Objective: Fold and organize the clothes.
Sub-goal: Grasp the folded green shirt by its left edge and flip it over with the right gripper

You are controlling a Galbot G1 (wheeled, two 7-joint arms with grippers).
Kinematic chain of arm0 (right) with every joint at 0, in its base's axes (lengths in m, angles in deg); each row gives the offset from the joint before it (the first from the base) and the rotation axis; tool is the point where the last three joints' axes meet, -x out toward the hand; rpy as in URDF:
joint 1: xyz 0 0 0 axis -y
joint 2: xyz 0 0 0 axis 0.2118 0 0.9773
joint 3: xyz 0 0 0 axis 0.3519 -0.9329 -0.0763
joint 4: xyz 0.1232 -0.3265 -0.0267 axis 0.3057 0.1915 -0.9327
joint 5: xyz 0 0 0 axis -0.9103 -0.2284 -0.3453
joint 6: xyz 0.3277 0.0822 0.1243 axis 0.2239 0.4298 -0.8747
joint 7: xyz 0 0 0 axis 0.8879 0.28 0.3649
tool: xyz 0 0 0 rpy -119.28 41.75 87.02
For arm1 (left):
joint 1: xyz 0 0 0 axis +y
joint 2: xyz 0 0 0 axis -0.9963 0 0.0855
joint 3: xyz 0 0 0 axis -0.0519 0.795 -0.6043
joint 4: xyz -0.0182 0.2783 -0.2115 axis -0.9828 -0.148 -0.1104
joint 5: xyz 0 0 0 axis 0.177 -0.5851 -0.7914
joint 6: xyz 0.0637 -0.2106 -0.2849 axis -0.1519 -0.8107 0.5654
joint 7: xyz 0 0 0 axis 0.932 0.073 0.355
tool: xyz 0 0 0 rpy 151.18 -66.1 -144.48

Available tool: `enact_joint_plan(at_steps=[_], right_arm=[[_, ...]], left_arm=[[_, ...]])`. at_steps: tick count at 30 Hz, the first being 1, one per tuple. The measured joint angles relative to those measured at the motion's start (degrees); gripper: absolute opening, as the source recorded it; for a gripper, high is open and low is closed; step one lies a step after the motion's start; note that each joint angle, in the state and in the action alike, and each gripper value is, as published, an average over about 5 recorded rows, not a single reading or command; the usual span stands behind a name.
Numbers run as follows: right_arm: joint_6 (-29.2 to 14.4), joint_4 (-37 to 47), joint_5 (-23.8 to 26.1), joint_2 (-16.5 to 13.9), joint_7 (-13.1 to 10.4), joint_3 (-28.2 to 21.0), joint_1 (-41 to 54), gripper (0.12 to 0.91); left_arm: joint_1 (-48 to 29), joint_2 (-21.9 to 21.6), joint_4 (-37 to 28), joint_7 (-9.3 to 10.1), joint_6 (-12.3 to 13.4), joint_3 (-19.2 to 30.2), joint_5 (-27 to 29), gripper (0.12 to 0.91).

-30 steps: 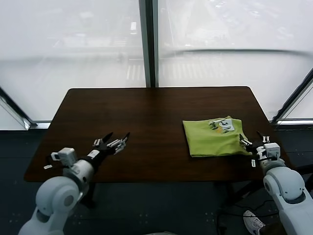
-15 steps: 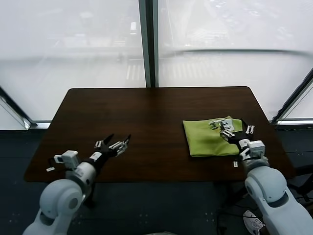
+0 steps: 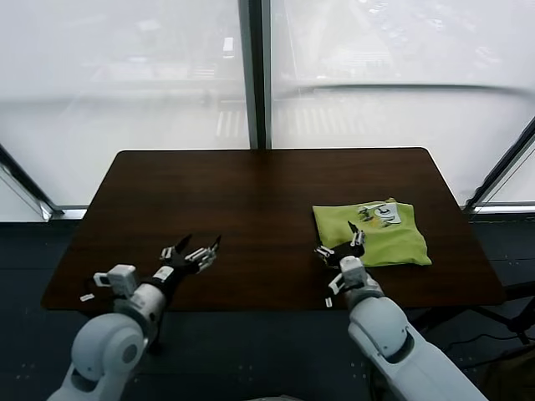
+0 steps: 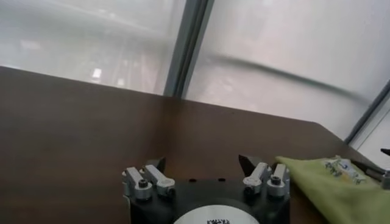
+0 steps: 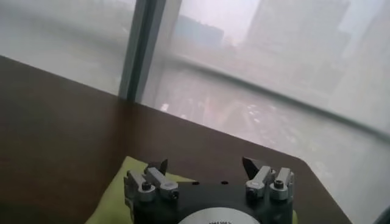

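High-rise office or lab, dark wooden table (image 3: 251, 192), floor-to-ceiling windows (image 3: 125, 75), city streets below

So the right gripper (image 3: 342, 242) moved a lot: a second ago it sat at the near right corner of the folded lime-green thin-fabric T-shirt (image 3: 372, 235), then hung over the shirt, and now it's at the shirt's near left corner, fingers spread wide. The shirt's near edge looks about the same length still.
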Motion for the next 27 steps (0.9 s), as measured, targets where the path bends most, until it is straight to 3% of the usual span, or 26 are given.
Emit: enact_joint_plan(at_steps=[21,24,27], right_arm=[[3.6,5.8,1.7,1.5,0.9,-4.7,5.7,0.905],[4.6,5.8,0.9,1.7,0.8,-4.6,5.7,0.869],[5.2,5.8,0.4,1.7,0.8,-4.4,5.6,0.753]], left_arm=[[2.0,1.1,0.1,-0.43,1.3,-0.3,1.6,0.907],[2.2,1.1,0.3,-0.47,1.4,-0.4,1.7,0.907],[2.3,1.2,0.3,-0.49,1.5,-0.4,1.9,0.907]])
